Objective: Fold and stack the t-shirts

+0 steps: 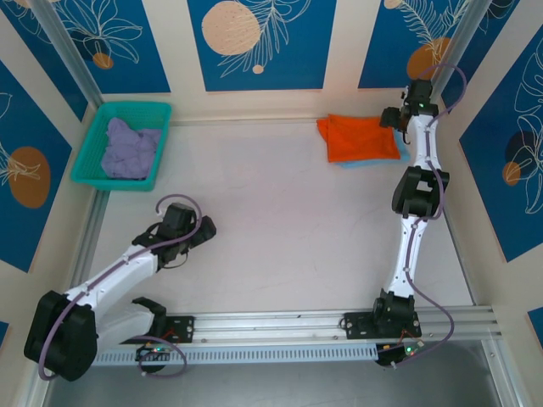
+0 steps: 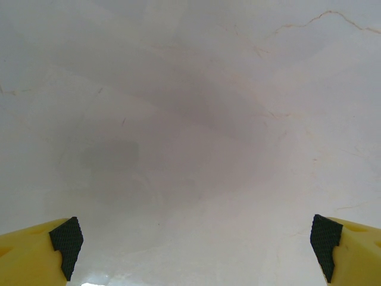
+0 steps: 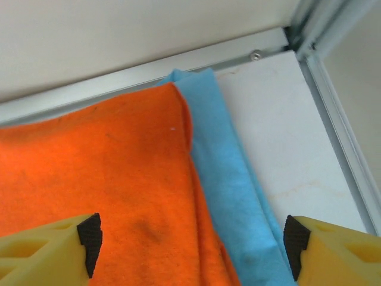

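The right fingers (image 3: 41, 256) are spread wide, and nothing is gripped between them. They are held just above the right side of the orange t-shirt (image 3: 89, 173). This shirt is folded flat. Its cloth is bright, soft and a little fuzzy, and a faint darker patch is seen near the fingers. It is laid on top of the light blue t-shirt (image 3: 235, 179), which is folded flat too. A strip of the blue cloth is left showing along the right edge of the orange one. The two shirts are stacked at the far right corner of the table (image 3: 286, 131), close to the metal rail (image 3: 178, 62) at the foot of the wall.

The left fingers (image 2: 30, 253) are spread wide as well, with nothing between them. Bare white table with thin brown lines is seen below them. In the view from above, they are found at the near left, well apart from the stack.

The lavender t-shirt (image 1: 129, 153) is not folded. It is bunched up in a soft heap inside the teal basket (image 1: 87, 140), which is set at the far left corner of the table.
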Robot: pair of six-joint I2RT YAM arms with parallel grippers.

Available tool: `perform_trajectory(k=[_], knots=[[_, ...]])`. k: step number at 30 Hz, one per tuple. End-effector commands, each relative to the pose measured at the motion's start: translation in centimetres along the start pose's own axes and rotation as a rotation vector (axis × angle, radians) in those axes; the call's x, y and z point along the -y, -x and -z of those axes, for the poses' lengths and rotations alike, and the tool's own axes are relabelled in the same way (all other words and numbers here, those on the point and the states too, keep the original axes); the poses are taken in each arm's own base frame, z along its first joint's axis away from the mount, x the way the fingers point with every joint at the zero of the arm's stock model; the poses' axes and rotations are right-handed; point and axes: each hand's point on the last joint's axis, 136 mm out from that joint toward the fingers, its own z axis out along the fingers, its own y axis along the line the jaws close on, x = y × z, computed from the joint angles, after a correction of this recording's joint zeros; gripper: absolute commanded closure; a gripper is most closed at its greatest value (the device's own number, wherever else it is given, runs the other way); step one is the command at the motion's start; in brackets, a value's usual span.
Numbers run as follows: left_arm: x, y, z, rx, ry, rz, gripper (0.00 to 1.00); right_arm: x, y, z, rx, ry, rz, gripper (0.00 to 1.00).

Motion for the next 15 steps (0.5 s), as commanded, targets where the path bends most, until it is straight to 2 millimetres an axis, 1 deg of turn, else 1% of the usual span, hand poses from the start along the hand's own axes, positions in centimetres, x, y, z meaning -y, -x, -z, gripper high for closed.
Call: perform_trajectory(k=[1,2,4,6,7,8,10,11,13,15], knots=[[1.5,0.9,1.5,0.044,-0.062,-0.02,0.0,-2.0,1.8,5.8,0.051,0.031,-0.142,0.13],[1.7,1.2,1.9,0.057,-0.069,-0.03,0.0,-2.9,1.6,6.6,0.069,0.043,-0.139,0.11],[2.4,2.1,3.6,0.101,-0.083,-0.052,0.0,-5.0,0.9,9.5,0.146,0.083,-0.12,0.11],[2.8,3.3,5.4,0.143,-0.074,-0.066,0.0,-7.6,-0.9,11.9,0.177,0.158,-0.11,0.11],[2.9,4.2,6.6,0.168,-0.062,-0.063,0.0,-8.8,-1.8,13.6,0.19,0.192,-0.106,0.1],[2.8,4.8,7.5,0.189,-0.048,-0.057,0.0,-9.8,-2.9,14.8,0.196,0.218,-0.096,0.11],[2.8,6.5,9.9,0.254,-0.031,-0.043,0.0,-11.8,-5.5,18.0,0.241,0.284,-0.08,0.1],[2.7,7.3,11.0,0.287,-0.027,-0.037,0.0,-12.7,-6.5,19.6,0.277,0.324,-0.066,0.0],[2.3,9.1,13.4,0.373,-0.003,-0.03,0.0,-14.3,-9.1,23.4,0.353,0.409,-0.038,0.01],[1.6,10.5,15.5,0.436,0.043,-0.028,0.0,-14.6,-12.5,26.1,0.397,0.464,-0.022,0.01]])
